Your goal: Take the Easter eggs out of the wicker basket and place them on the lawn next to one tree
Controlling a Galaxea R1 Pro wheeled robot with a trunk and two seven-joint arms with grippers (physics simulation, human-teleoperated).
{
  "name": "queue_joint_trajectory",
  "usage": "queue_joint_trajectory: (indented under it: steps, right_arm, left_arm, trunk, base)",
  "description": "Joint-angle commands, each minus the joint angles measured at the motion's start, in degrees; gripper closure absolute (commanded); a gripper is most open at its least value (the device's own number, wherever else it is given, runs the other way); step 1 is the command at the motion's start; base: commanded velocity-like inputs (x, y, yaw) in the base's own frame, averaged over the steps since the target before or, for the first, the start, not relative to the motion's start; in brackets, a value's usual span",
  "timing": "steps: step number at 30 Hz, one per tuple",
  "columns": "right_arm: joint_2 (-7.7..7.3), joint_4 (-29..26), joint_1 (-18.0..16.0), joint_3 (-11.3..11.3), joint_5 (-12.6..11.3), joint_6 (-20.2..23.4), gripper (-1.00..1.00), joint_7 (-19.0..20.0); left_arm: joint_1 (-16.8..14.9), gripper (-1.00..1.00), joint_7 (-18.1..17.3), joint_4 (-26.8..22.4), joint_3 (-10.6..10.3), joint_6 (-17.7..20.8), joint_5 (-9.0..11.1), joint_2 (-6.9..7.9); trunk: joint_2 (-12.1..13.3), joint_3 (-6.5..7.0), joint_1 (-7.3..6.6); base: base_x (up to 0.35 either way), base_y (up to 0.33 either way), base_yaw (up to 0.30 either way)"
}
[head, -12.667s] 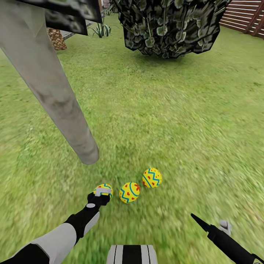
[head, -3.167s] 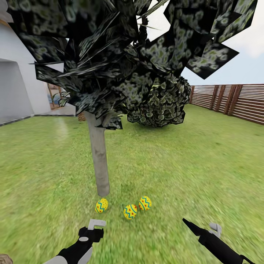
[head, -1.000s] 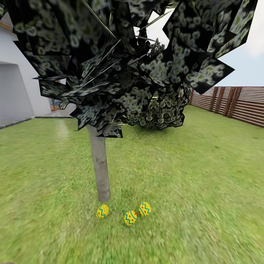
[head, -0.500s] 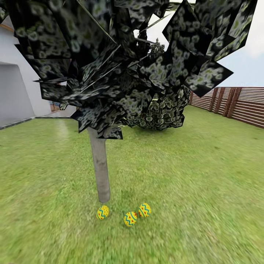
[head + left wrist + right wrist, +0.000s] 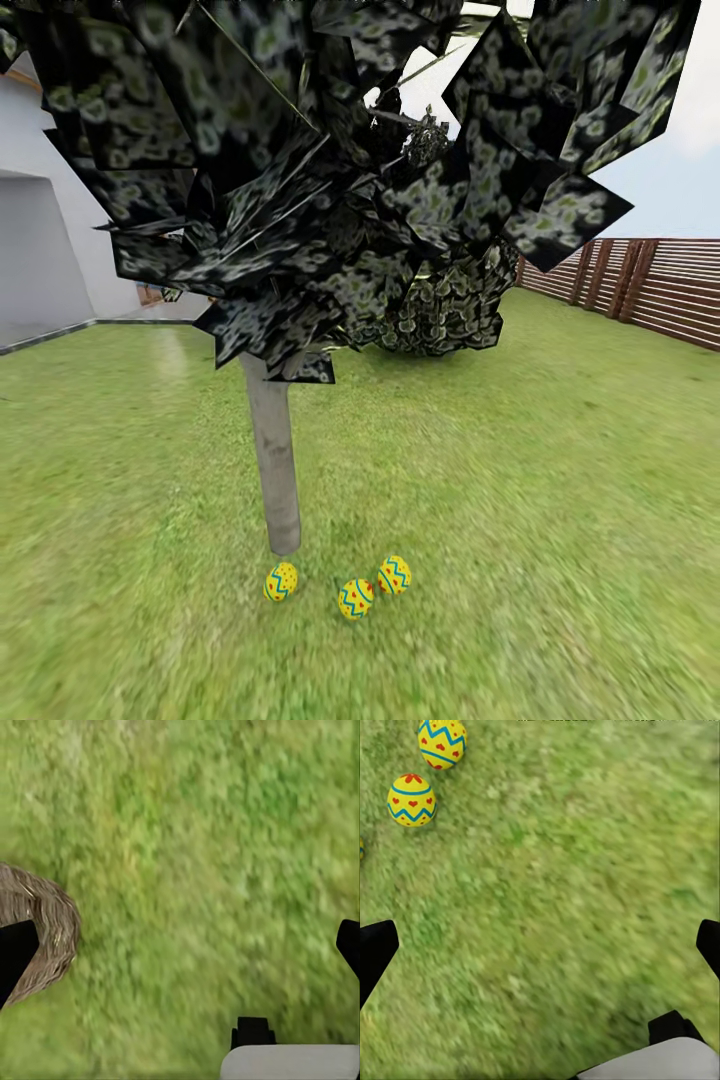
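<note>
Both grippers hang over the lawn (image 5: 520, 480), empty, fingers spread wide. Under the left gripper (image 5: 180, 945) there is bare grass, with the rim of the wicker basket (image 5: 45, 930) just beside one fingertip; its inside is hidden, so I cannot tell whether it is empty. The right gripper (image 5: 540, 945) is the nearer one to the eggs: two Easter eggs (image 5: 412, 799) lie ahead of it and off to one finger's side, clear of the fingers. Farther out, the head view has all three Easter eggs (image 5: 356, 597) resting on the grass at the foot of the tree (image 5: 275, 460), the nearest egg just beside its pale trunk. Judged from this, the placing looks done and no reach is called for
</note>
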Motion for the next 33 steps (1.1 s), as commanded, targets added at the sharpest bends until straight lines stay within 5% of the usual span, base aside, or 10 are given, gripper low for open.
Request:
queue_joint_trajectory:
  steps: [1, 23, 33]
  right_arm:
    - [0.00, 0.1, -0.1, -0.2, -0.4, 0.0, -1.00, 0.4]
    - [0.11, 1.8, -0.1, -0.2, -0.4, -2.0, -1.00, 0.4]
    - [0.14, 4.0, -0.1, 0.0, -0.4, -2.0, -1.00, 0.4]
  left_arm:
    - [0.0, -1.00, 0.2, 0.0, -0.5, -0.1, 0.5, 0.05]
    - [0.0, -1.00, -0.4, 0.4, -0.5, -0.1, 3.0, 0.38]
    - [0.8, -1.00, -3.5, 2.7, -0.5, 0.1, 3.1, 2.27]
  trunk:
    - [0.4, 0.11, -0.22]
    - [9.2, 4.06, -5.05]
    - [13.2, 5.86, -7.25]
  base:
    - [0.000, 0.000, 0.000]
    - [0.000, 0.000, 0.000]
    - [0.000, 0.000, 0.000]
